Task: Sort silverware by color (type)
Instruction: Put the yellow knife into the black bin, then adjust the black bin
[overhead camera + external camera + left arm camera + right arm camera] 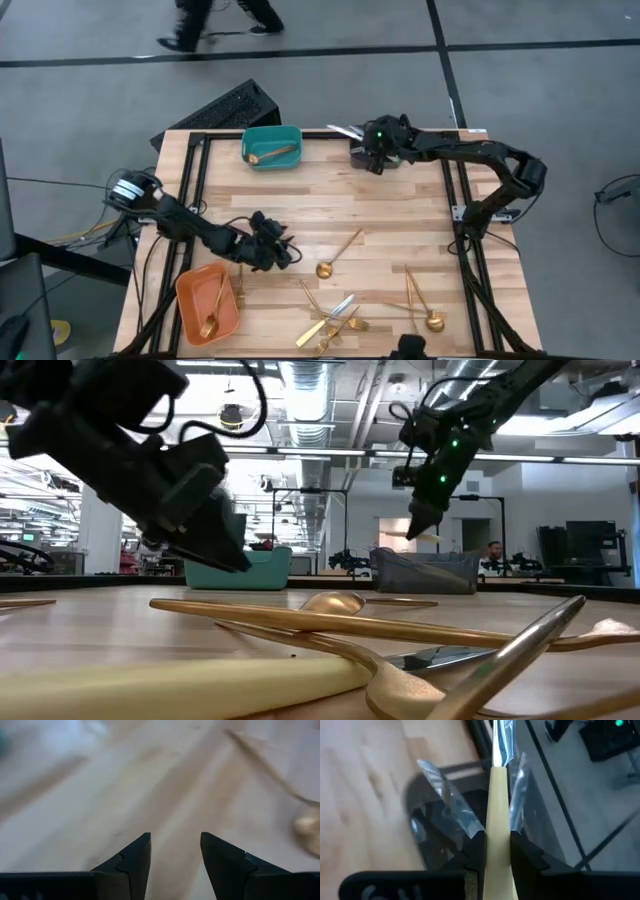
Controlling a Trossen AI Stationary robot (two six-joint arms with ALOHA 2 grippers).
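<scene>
Gold silverware lies flat and scattered on the near half of the wooden table: a spoon (335,258), a crossed pile (330,318) and two spoons (420,305). My left gripper (268,245) (175,845) is open, low over bare wood, left of that spoon (306,826). My right gripper (375,152) (497,837) hangs over the grey bin (347,138) (425,570) at the far edge, shut on a knife (498,795) with a gold handle and a silvery blade. Other silvery-bladed knives (447,802) lie in that bin. My right gripper pinches the knife's gold handle (498,827) between its two fingers. It comes from above, pointing down, and the knife runs along the fingers. Its silvery blade (503,740) sticks out past the fingertips. The knife is lifted clear above the grey bin.
A teal bin (272,147) at the far edge holds a gold piece. An orange bin (207,302) at the near left corner holds gold pieces too. Black frame rails (195,180) run along the table's left and right sides. Bare wood lies in the table's middle.
</scene>
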